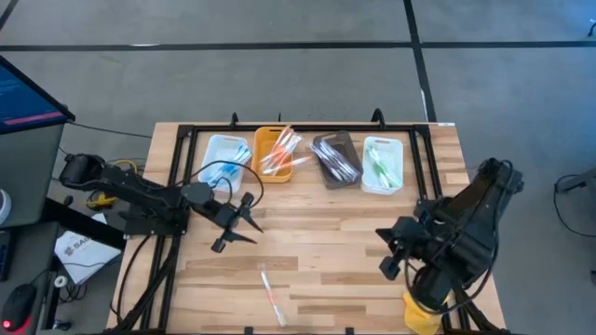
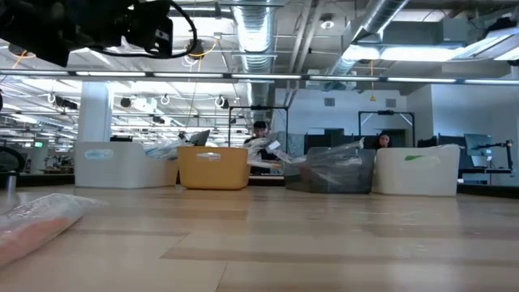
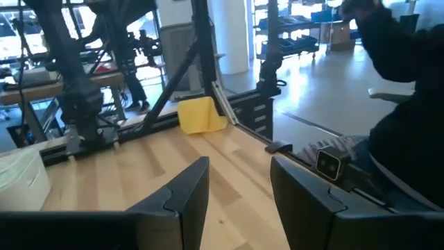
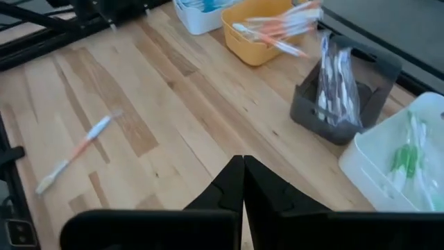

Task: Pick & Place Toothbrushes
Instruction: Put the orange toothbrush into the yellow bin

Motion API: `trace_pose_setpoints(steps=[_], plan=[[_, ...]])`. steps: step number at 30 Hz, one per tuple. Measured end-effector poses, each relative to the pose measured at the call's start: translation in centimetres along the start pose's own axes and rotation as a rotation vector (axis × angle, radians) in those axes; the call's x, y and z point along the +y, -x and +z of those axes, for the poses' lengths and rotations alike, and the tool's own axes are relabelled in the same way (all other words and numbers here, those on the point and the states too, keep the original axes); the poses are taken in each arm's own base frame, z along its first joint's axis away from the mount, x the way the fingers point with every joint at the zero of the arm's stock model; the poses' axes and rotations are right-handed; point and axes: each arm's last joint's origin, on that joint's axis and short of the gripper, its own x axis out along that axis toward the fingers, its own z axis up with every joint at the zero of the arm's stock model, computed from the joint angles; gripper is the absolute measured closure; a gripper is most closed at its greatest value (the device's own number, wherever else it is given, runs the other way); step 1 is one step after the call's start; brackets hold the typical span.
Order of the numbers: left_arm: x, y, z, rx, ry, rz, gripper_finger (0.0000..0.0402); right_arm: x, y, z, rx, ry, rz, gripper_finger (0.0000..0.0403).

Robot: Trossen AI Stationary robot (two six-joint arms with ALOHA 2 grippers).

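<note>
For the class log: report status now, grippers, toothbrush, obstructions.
Left gripper open, empty, above table. Right gripper shut, empty. One orange toothbrush loose on table, trays beyond. Nothing blocking it.

Four small trays stand in a row along the far side of the wooden bench [image 1: 317, 251]: a white tray [image 1: 220, 149] at the left end, an orange tray [image 1: 265, 141] just beside it, then a dark grey tray [image 1: 346, 142], then another white tray [image 1: 391, 149] at the right end. A black metal frame [image 1: 307, 127] runs behind them. A yellow sponge-like lump [image 1: 419, 314] sits at the bench's near right corner. Two people [image 2: 259, 130] show in the room beyond.
</note>
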Motion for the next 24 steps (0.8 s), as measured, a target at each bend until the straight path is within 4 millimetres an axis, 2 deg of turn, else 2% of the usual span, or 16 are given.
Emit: trace_pose_setpoints(steps=[4,8,11,14,17,24], plan=[[0.0,0.0,0.0,-0.003,0.001,0.002,0.0252,-2.0,0.1,-1.0,-0.015,-0.020,0.007,0.0402],[0.0,0.0,0.0,-0.003,0.001,0.002,0.0252,-5.7,0.6,-1.4,-0.108,-0.105,0.049,0.0402],[0.0,0.0,0.0,-0.003,0.001,0.002,0.0252,-8.3,0.6,-2.4,-0.195,-0.177,0.103,0.0402],[0.0,0.0,0.0,-0.003,0.001,0.002,0.0252,-10.3,-0.3,-4.0,-0.285,-0.240,0.149,0.0402],[0.0,0.0,0.0,-0.003,0.002,0.003,0.0252,-11.1,-1.6,-6.0,-0.356,-0.272,0.196,0.0402],[-0.1,-0.1,-0.6,0.050,0.010,-0.006,0.0252,-10.8,-4.5,-10.1,-0.595,-0.287,0.276,0.0402]])
